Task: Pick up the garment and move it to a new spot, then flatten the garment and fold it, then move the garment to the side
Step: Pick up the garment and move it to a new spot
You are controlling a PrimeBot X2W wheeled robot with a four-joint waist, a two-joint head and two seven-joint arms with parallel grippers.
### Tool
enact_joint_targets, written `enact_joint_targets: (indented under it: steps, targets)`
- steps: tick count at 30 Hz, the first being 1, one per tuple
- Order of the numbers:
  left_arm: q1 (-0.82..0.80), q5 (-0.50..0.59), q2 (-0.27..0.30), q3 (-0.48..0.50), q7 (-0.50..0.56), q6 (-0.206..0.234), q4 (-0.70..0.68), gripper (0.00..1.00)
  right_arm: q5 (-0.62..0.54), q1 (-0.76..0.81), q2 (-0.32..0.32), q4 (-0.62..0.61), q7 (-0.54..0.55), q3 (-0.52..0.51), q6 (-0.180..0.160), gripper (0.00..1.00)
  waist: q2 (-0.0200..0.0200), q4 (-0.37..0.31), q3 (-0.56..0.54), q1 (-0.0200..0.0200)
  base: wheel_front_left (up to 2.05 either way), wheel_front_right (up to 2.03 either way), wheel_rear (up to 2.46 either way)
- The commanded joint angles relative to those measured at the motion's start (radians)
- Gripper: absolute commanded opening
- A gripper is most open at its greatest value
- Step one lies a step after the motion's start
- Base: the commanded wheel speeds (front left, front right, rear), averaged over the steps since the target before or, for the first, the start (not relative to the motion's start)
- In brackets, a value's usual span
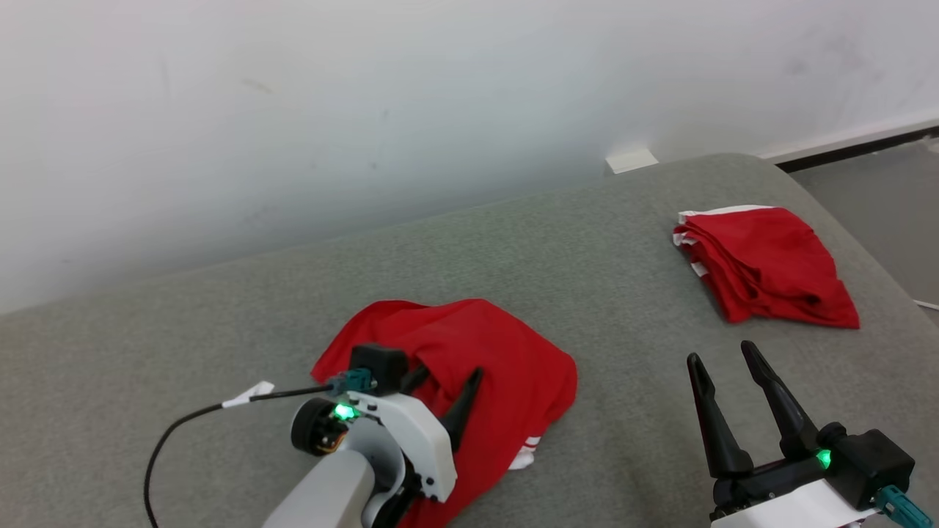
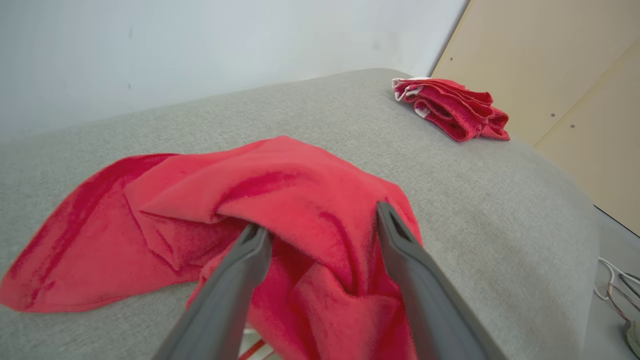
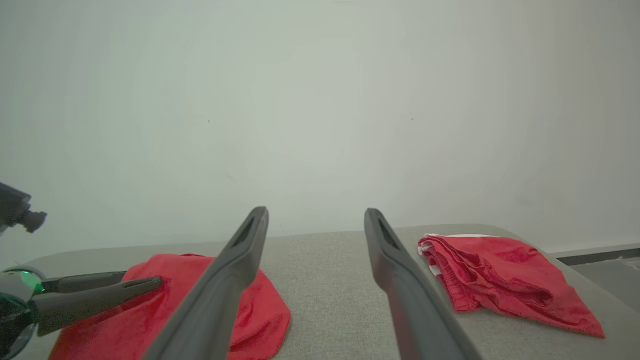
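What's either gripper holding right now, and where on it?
Nothing. The left gripper is open over the crumpled red garment, not pinching it; the right gripper is open and empty.

Pale forearm; dark fingers; green lights; black cable.

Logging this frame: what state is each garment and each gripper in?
Near red garment: crumpled, unfolded, lying on the grey surface.
Left gripper: open, fingers astride a raised ridge of that garment.
Far red garment: folded, lying at the surface's right end.
Right gripper: open, empty, clear of both garments.
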Motion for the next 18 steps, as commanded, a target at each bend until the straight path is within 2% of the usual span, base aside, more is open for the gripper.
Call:
enact_joint_targets:
  steps: [1,6,10,18]
  targets:
    - [-0.014,-0.018,0.005,-0.002,-0.017,0.004,0.003,1.00,0.004,0.006,-0.007,0.001,0.001,-0.002,-0.002,1.00,-0.0001,0.019,-0.003,0.0000,0.00,0.00,0.00]
    - [-0.044,-0.018,0.009,0.005,-0.094,0.020,-0.014,1.00,-0.001,0.018,-0.008,-0.005,0.001,-0.012,-0.002,1.00,-0.0001,0.076,-0.014,0.0000,0.00,0.00,0.00]
    - [-0.036,-0.005,0.046,0.027,-0.141,0.040,-0.064,1.00,-0.009,0.030,-0.011,-0.010,0.001,-0.024,-0.002,1.00,-0.0001,0.125,-0.021,0.0000,0.00,0.00,0.00]
    - [0.112,-0.017,0.138,0.122,-0.188,0.132,-0.250,1.00,-0.010,0.059,-0.016,-0.011,0.001,-0.034,-0.002,1.00,-0.0001,0.195,-0.026,0.0000,0.00,0.00,0.00]
